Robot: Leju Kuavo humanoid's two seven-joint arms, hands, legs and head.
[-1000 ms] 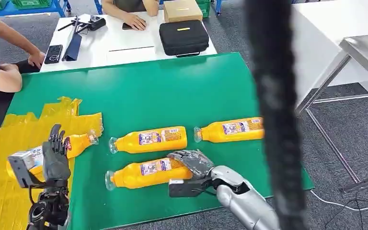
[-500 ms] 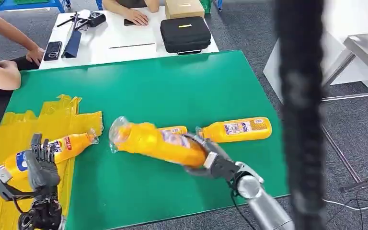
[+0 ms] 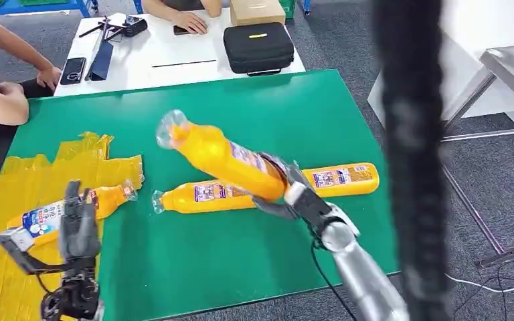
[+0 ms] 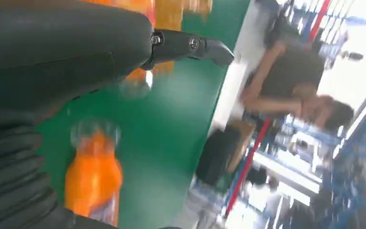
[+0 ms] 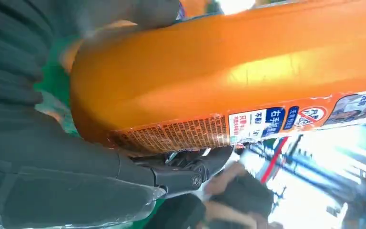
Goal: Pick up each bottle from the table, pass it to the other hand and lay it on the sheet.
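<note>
Bottle (image 3: 221,155) grips firmly in our right hand (image 3: 288,194), held by its base end and tilted up over the green bench (image 3: 241,114), cap toward the far left. Our left hand (image 3: 78,224) is empty, fingers upright and apart, near the yellow sheet (image 3: 13,180). One bottle (image 3: 67,210) lies on that sheet; two more (image 3: 204,196) (image 3: 345,177) rest on the bench.
</note>
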